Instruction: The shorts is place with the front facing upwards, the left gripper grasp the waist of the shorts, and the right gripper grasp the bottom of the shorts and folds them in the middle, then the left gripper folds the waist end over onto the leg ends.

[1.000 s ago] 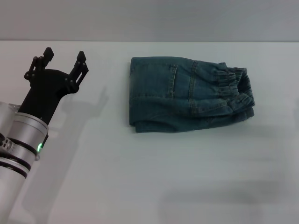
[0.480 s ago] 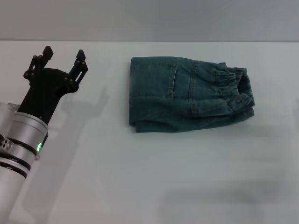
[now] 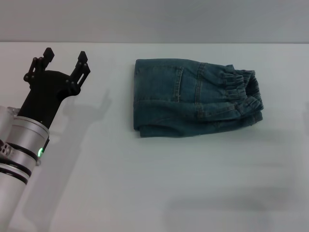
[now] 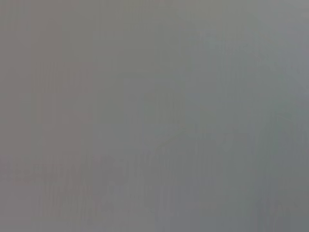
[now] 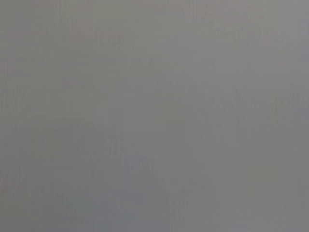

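The shorts lie folded into a compact rectangle on the white table, right of centre in the head view. Their puckered elastic waist lies on top at the right end; the folded edge is at the left. The leg hems are hidden under the top layer. My left gripper hovers open and empty well to the left of the shorts, its prongs pointing toward the far edge, with the green ring glowing on its wrist. The right gripper is out of view. Both wrist views show only plain grey.
The table's far edge meets a grey wall just beyond the shorts. A faint shadow lies on the table at the lower right.
The left gripper has drifted very slightly; the shorts have not moved.
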Controlling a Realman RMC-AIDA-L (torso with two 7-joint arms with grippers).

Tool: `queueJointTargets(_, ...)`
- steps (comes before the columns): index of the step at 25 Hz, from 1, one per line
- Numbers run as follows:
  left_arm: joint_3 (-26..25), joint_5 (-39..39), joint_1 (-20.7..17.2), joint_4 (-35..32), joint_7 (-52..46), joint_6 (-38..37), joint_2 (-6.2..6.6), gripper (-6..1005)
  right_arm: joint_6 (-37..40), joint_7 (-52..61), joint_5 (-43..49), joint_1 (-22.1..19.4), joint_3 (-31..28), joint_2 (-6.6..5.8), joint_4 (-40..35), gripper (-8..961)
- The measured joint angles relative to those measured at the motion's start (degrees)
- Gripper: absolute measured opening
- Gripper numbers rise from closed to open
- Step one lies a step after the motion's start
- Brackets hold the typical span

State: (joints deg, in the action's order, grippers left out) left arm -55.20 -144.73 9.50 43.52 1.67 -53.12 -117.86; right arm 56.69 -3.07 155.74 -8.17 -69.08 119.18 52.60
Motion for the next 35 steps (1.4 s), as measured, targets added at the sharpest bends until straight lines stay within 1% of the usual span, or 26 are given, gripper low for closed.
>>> queueJointTargets(15,-0.01,-0.16,-0.18,-0.36,0.03,-1.11,0.0,798,0.8,0.0,-0.35,-0.07,0.11,0.0,-0.35,566)
queueJointTargets(17,0.08,-0.21,0.18,-0.55,0.03,-1.11,0.01,798,1.67,0.0,-1.6,-0.07,0.4,-0.01,-0.99,566)
queueJointTargets(19,0.25,-0.24,0.49,-0.77,0.02,-1.11,0.0,798,4.41,0.0,-2.7,0.14,0.89,-0.07,-2.64,566)
queueJointTargets(23,0.4,-0.29,0.99,-1.16,0.01,-1.14,-0.01,798,6.15,0.0,-3.91,0.61,1.54,-0.09,-4.25,566)
queueJointTargets(29,0.59,-0.29,1.29,-1.74,-0.17,-1.06,-0.14,798,6.33,0.04,-5.87,1.68,2.72,-0.09,-6.1,567)
queueJointTargets(35,0.94,-0.29,1.07,-1.68,-1.1,-1.23,-0.17,798,6.42,0.07,-5.98,1.7,2.89,-0.09,-6.31,566)
